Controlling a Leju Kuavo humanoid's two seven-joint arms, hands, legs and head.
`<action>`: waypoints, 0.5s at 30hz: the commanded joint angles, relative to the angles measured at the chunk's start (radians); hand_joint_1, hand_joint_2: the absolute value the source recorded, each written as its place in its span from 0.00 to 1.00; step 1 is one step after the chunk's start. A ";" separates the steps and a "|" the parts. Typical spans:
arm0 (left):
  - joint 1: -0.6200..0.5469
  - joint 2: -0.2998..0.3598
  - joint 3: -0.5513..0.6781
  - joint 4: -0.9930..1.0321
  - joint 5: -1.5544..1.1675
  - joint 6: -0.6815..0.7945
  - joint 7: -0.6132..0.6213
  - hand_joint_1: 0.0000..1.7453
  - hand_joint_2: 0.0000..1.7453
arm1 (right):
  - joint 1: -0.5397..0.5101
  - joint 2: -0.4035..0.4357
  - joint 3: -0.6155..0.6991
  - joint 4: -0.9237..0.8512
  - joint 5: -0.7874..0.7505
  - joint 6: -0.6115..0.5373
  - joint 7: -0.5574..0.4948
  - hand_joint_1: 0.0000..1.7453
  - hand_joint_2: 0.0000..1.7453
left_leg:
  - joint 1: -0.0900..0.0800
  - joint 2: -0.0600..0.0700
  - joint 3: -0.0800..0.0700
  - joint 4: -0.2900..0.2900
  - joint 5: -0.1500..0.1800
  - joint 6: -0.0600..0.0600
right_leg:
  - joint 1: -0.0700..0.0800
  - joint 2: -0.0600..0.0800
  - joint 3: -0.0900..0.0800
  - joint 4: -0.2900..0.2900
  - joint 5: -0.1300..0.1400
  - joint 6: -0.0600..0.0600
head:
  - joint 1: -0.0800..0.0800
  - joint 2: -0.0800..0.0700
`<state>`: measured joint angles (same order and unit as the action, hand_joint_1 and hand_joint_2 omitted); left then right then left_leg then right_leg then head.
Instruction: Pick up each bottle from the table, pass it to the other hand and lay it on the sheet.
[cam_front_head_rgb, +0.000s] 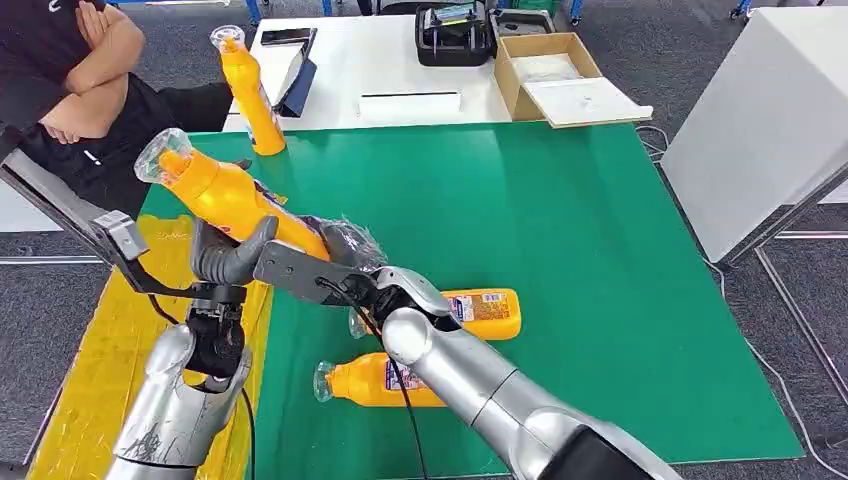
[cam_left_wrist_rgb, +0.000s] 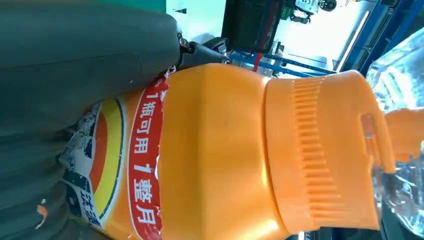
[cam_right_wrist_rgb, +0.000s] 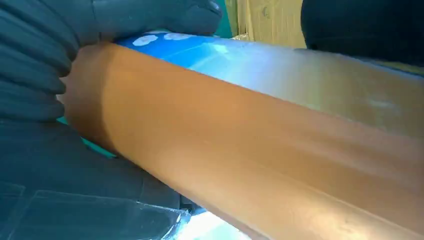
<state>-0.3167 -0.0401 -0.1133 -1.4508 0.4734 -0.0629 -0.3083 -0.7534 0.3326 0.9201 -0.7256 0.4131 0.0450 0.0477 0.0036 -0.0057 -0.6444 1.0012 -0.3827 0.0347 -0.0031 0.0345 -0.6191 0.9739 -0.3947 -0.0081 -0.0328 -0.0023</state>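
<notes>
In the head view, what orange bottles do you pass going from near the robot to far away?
Nearest lying bottle → second lying bottle → held bottle, with the left hand and right hand on it → standing bottle.

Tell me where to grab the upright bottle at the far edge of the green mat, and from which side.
Grip the upright bottle around its straight orange body, below the narrowing neck and clear cap. Come in level from the robot's near side, over the green mat: that side looks open, while a person sits beyond it to the left and the white table stands behind.
</notes>
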 joint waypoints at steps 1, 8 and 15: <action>-0.082 -0.014 -0.011 0.029 0.009 -0.006 0.003 1.00 1.00 | 0.027 -0.014 0.045 0.029 0.015 0.018 -0.008 1.00 1.00 | 0.001 -0.005 0.002 0.000 0.000 -0.002 | 0.001 -0.007 0.004 0.000 -0.002 0.000 | 0.000 0.000; -0.038 -0.008 0.031 -0.006 0.009 -0.010 -0.004 1.00 1.00 | 0.043 -0.137 -0.136 -0.195 -0.018 -0.032 -0.039 0.00 0.00 | 0.001 -0.005 0.002 0.001 -0.001 -0.002 | 0.001 -0.008 0.004 0.000 -0.002 0.001 | 0.000 0.000; -0.019 0.007 0.033 0.012 0.007 -0.043 -0.016 1.00 1.00 | 0.109 -0.234 -0.285 -0.431 -0.029 0.020 -0.030 0.00 0.00 | 0.000 -0.005 0.000 0.000 0.000 -0.001 | 0.000 -0.007 0.003 0.000 -0.001 0.001 | 0.000 0.000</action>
<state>-0.3157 -0.0393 -0.0973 -1.4775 0.4791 -0.0843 -0.3155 -0.6828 0.2214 0.7761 -0.9302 0.3899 0.0290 0.0111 0.0033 -0.0089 -0.6458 1.0013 -0.3827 0.0348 -0.0033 0.0324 -0.6191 0.9739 -0.3947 -0.0080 -0.0324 -0.0023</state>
